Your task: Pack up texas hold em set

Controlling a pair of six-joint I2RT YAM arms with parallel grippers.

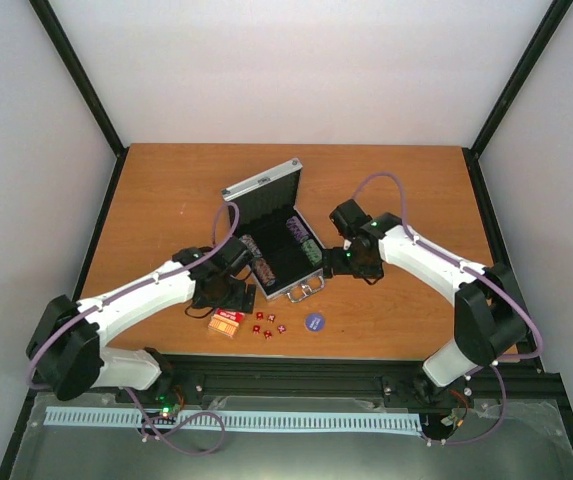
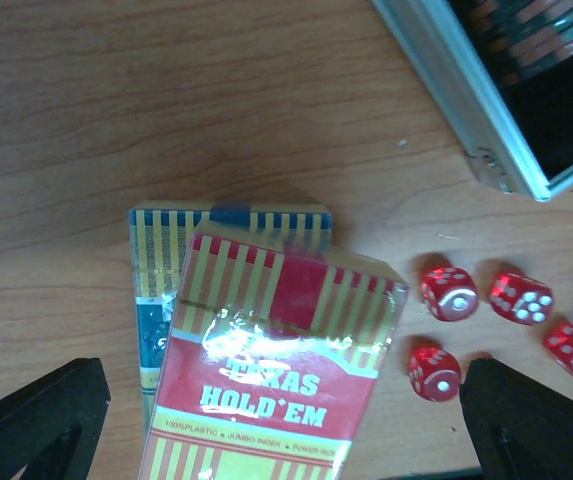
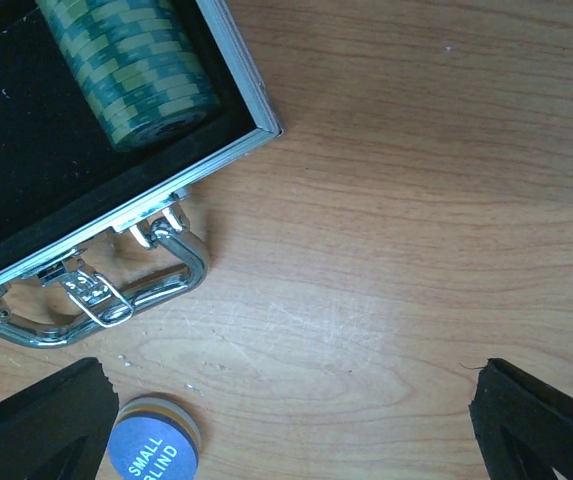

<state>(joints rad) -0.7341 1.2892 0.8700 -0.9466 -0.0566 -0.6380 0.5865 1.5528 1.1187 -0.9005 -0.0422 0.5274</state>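
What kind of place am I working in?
Likely a robot lab test cell: white panels in a black frame enclose the wooden table, and the left arm and right arm mount on a rail at its near edge.

Silver case point(image 1: 266, 198) lined in black; green-and-yellow striped chips point(image 3: 131, 70); red card box point(image 2: 276, 370) with yellow stripes and lettering; blue-and-yellow striped second box point(image 2: 166, 270); red, white-spotted dice point(image 2: 449, 292); white-lettered blue disc point(image 3: 151, 452); brown wood-grain table point(image 1: 166, 190).

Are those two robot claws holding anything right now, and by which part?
Nothing is held. The left gripper is open around the red-and-yellow card box without touching it; the right gripper is open over the wooden table.
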